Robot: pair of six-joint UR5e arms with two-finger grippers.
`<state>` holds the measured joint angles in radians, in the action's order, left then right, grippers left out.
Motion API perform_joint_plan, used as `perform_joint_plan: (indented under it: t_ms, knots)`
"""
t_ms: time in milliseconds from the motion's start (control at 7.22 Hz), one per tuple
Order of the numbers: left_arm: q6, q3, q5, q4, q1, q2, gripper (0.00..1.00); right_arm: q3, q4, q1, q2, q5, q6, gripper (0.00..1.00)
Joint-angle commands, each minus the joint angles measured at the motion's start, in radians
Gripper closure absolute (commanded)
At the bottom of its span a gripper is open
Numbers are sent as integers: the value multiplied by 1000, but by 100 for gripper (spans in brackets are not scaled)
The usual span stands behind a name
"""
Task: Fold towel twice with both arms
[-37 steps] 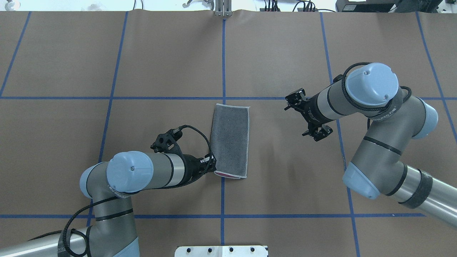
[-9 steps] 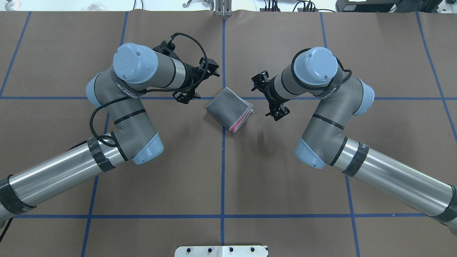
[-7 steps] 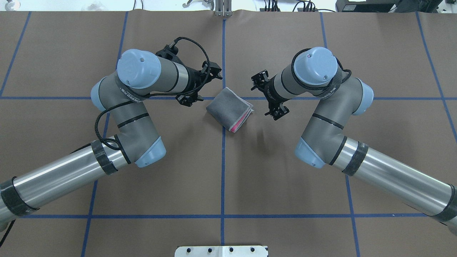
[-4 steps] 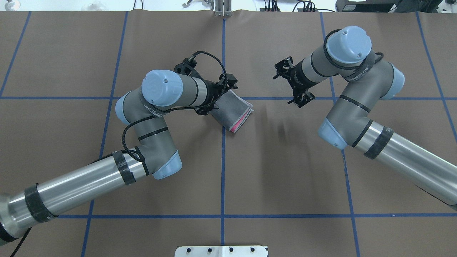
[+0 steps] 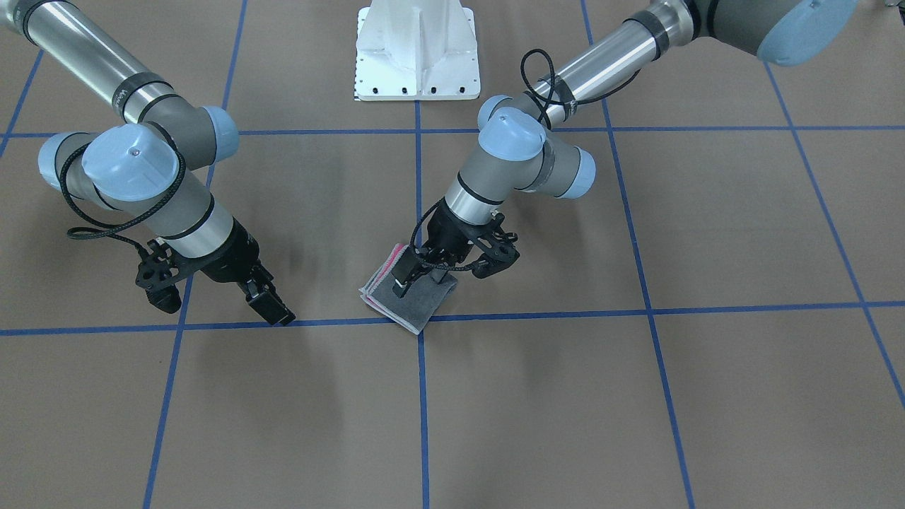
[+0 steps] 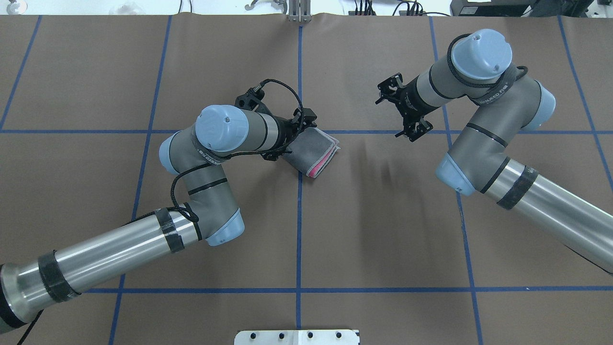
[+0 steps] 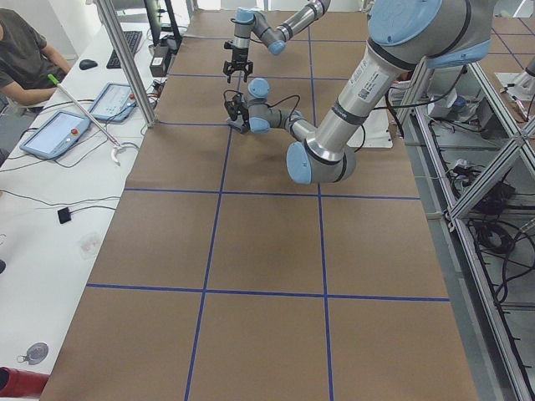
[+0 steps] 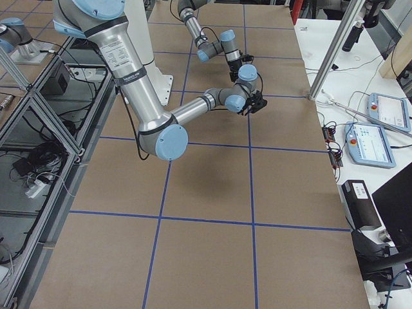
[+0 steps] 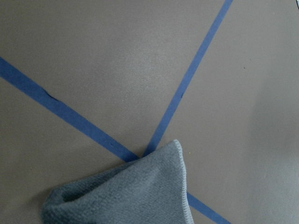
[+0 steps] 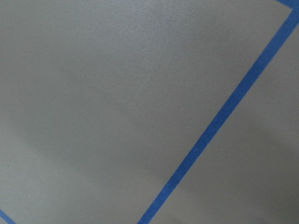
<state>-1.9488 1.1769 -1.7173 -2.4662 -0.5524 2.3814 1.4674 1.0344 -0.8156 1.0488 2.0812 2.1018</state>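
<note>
**Open fingers over a folded towel: we risk undoing the folds**

From the front, we see the left fingers [image 5: 401, 276] spread wide and holding nothing. One tip is on or just above the towel [image 5: 418, 305], the other beside it over bare counter [image 5: 636, 396]. The right fingers [image 5: 270, 305], also wide and empty, are well apart from it. From overhead, the towel is a small grey square, its pink layered edge on the side away from the left fingers. The left wrist view shows only a grey corner. We judge that closing or sliding now could pinch the top layer alone and peel the folds open.
</note>
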Motion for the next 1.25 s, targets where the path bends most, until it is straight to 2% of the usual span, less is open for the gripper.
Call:
perform_joint_plan:
  t_ms: [0,554,1108]
  knots:
    - [2,3,-7,6,-3,-4,0,1,-1,-10,0,19,0,0]
    - [-1,50,-30,-3,-23,-25,0,7,1,-23,2,36,-2,0]
    - [1,11,-22,-2,-34,-27,0,8,1,-23,10,36,-2,0]
